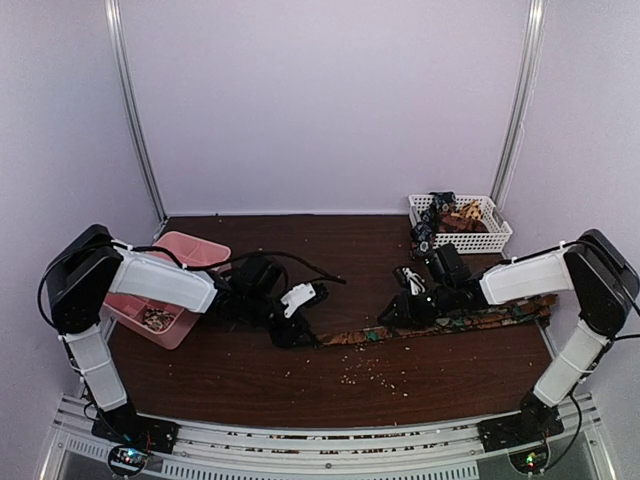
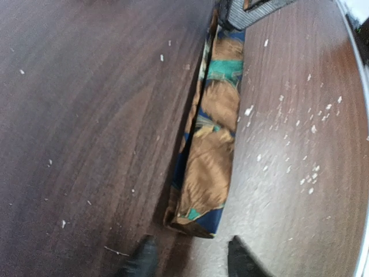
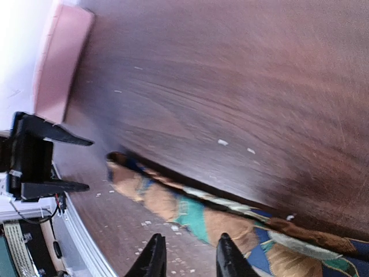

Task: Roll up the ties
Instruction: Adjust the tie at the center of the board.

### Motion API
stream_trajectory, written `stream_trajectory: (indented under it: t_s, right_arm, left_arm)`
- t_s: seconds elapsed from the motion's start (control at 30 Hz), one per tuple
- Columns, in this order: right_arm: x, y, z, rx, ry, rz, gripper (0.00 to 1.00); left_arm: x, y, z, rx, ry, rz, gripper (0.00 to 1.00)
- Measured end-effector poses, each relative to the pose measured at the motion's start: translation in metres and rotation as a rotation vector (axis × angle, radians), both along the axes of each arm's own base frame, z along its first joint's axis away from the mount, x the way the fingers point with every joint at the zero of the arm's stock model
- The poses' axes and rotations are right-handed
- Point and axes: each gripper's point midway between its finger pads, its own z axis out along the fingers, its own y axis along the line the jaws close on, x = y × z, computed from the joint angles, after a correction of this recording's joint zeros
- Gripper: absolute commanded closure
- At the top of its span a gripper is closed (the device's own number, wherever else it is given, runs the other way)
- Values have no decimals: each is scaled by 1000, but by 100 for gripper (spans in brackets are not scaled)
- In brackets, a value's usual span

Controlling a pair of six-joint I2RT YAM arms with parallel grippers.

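Two arms work over a dark wooden table (image 1: 250,385). Far left: one pink tray (image 1: 195,250), tilted against the left arm, with a small mottled item inside that is too small to identify. Left gripper (image 1: 292,336): low over the table left of centre, fingers spread open and holding nothing; in its wrist view the two dark fingertips (image 2: 144,259) sit either side of the tie's near end, just short of it. One tie (image 1: 450,324): flat and unrolled, brown, teal and dark blue in pattern, lying in a long strip from the table's centre out to the right edge, one long edge slightly folded up. Pale crumbs (image 1: 378,376): scattered on the near side of the tie, mostly around centre. Right gripper (image 1: 392,314): down over the middle of the strip, fingers parted by a narrow gap; its wrist view shows the tie passing just beyond the tips, with no cloth pinched between them. Far right corner: one white basket (image 1: 497,238), holding loose, bunched-up ties (image 1: 452,214) in dark and brown-orange fabric.
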Motion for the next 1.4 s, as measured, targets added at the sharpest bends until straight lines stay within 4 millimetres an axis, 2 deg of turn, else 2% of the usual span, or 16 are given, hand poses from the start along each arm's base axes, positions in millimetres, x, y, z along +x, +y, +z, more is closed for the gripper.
stream_trajectory:
  t_s: [0.03,0.07,0.1,0.23,0.37,0.4,0.47,0.5,0.63,0.7,0.8,0.9,1.13,1.23,1.3,1.4]
  right_arm:
    - [1,1,9,10,-16,2,62]
    - [3,3,20,23,-43,3,58]
    - [5,4,33,35,-73,5,56]
    - [16,5,74,48,-189,10,47]
    - [24,-4,98,-2,-297,-1,35]
    - [25,-8,102,-19,-320,-11,30]
    - [27,-19,114,-43,-369,-40,8]
    - [29,-23,121,-41,-387,-61,1]
    - [41,-52,148,29,-456,-154,1]
    - [48,-67,146,75,-435,-201,0]
    - [52,-83,126,100,-364,-239,1]
    - [46,-79,118,123,-328,-209,1]
    - [41,-69,122,166,-335,-161,13]
    - [37,-63,110,162,-307,-144,16]
    - [31,-55,98,153,-273,-122,18]
    - [17,-37,82,144,-222,-70,24]
  left_arm:
    - [0,-1,7,-20,-14,-2,16]
    - [0,-2,12,-34,-24,-4,5]
    - [1,-4,18,-50,-37,-8,2]
    - [2,-15,30,-90,-63,-21,2]
    - [7,-41,29,-106,-65,-61,2]
    - [8,-48,27,-109,-65,-69,2]
    - [11,-60,22,-110,-60,-86,2]
    - [11,-66,19,-111,-56,-95,2]
    - [13,-86,7,-108,-39,-124,7]
    - [14,-93,2,-109,-28,-137,14]
    - [12,-96,-10,-85,-9,-150,28]
    - [10,-91,-20,-50,3,-157,44]
    - [3,-74,-25,-2,-38,-187,76]
    - [-3,-61,-26,22,-43,-199,83]
    - [-7,-50,-26,36,-42,-206,84]
    - [-10,-33,-26,60,-42,-201,68]
